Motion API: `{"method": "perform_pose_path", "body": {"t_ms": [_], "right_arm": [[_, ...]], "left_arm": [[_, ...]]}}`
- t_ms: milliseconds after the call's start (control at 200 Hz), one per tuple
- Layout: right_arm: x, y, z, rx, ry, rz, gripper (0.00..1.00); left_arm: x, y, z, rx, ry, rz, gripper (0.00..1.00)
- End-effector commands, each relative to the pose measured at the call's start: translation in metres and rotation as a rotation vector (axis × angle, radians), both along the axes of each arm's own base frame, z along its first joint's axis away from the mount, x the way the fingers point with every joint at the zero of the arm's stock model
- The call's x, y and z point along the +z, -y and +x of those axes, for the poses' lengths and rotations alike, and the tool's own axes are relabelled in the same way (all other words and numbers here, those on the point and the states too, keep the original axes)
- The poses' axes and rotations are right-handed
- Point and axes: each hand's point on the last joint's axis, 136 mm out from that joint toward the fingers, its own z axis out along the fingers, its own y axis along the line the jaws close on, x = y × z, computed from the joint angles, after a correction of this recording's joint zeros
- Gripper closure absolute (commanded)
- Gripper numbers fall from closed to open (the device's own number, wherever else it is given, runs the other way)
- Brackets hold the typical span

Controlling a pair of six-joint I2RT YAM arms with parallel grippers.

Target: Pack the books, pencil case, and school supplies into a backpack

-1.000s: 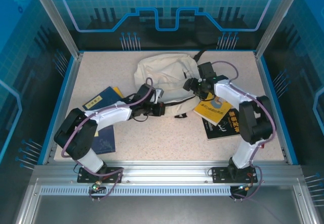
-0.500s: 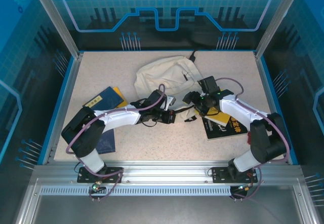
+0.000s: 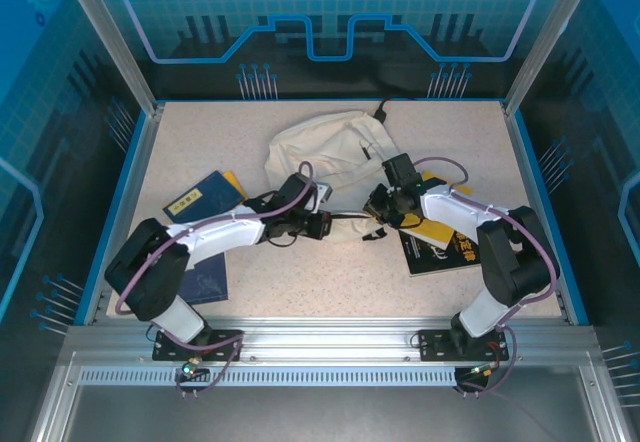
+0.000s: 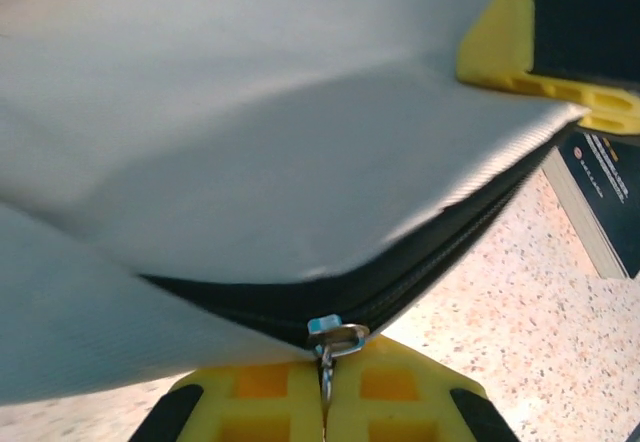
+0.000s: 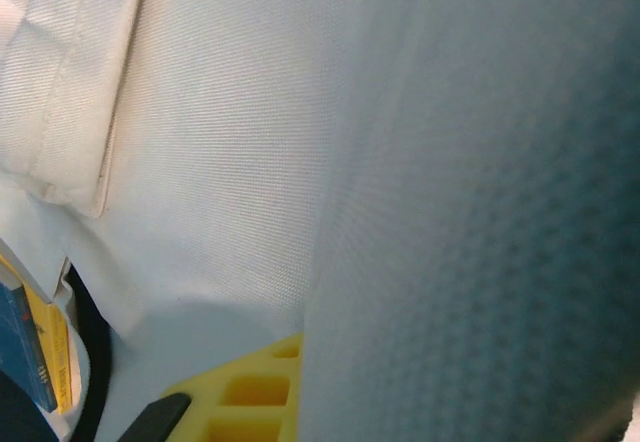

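**Backpack not packed yet**

Your left gripper has its fingers pressed together on the zipper pull at the near edge of the backpack. The right gripper sits against the same edge; I cannot tell if it pinches anything. The books lie outside, on both sides of the backpack, so I judge all the packing is left.
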Motion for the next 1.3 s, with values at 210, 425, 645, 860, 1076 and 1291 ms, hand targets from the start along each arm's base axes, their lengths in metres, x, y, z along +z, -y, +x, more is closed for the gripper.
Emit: {"method": "perform_pose_path", "body": {"t_ms": [210, 425, 645, 860, 1076, 1291], "right_arm": [[-0.013, 0.034, 0.003, -0.035, -0.009, -0.190, 0.91], [-0.007, 0.029, 0.014, -0.002, 0.021, -0.202, 0.91], [0.004, 0.004, 0.023, 0.097, 0.043, -0.155, 0.82], [0.024, -0.010, 0.009, 0.079, 0.046, -0.056, 0.39], [0.032, -0.026, -0.013, 0.035, 0.009, 0.064, 0.31], [0.019, -0.053, -0.015, 0.058, -0.031, 0.097, 0.39]], "left_arm": [[-0.016, -0.096, 0.032, 0.242, -0.040, 0.157, 1.00], [-0.021, -0.097, 0.045, 0.267, -0.091, 0.134, 1.00], [-0.009, -0.073, 0.032, 0.151, -0.138, -0.009, 1.00], [0.007, -0.038, 0.004, -0.010, -0.165, -0.136, 1.00], [0.003, -0.014, -0.015, -0.102, -0.194, -0.122, 1.00], [0.000, -0.014, -0.013, -0.083, -0.174, -0.101, 1.00]]}}
